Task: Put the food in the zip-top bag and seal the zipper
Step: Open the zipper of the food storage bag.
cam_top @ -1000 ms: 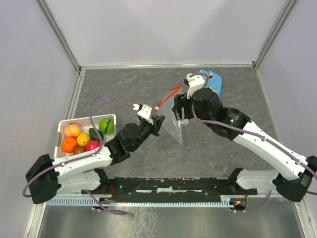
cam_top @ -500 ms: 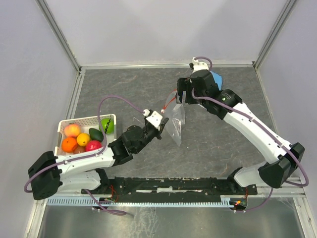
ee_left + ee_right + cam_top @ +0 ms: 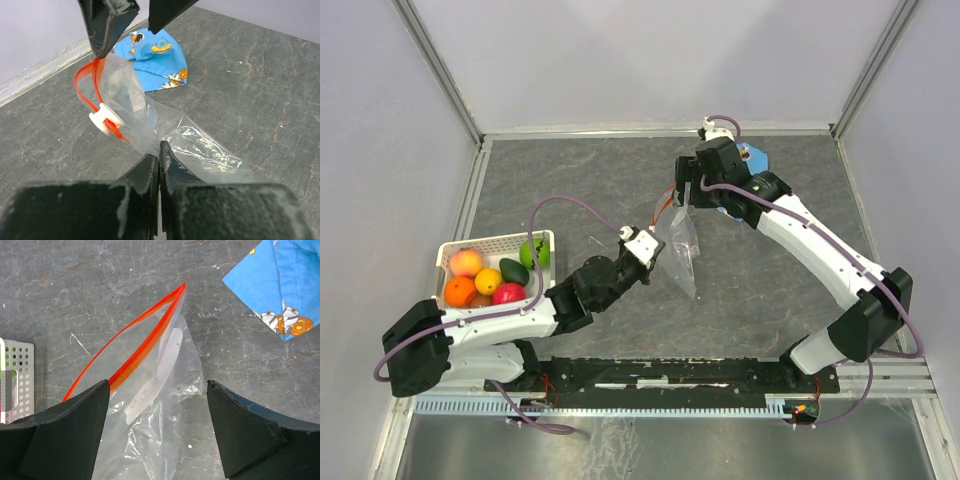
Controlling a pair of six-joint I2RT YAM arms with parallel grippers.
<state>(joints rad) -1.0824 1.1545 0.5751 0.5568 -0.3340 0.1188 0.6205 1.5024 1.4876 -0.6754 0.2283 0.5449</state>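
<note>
The clear zip-top bag hangs above the table centre, its red-orange zipper open in a narrow loop at the top. My left gripper is shut on the bag's plastic below the white slider. My right gripper is open just above the bag mouth; the bag and zipper lie between its spread fingers. The food sits in the basket at left: green zigzag fruit, red-pink one, orange and peach ones.
The white lattice basket stands at the left edge; its corner shows in the right wrist view. The blue printed cloth lies at the far right behind the right arm. Grey walls enclose the table.
My right gripper has pulled back toward the far side and down, above the bag mouth. My left gripper has shifted slightly right with the bag, and the zipper loop has narrowed.
</note>
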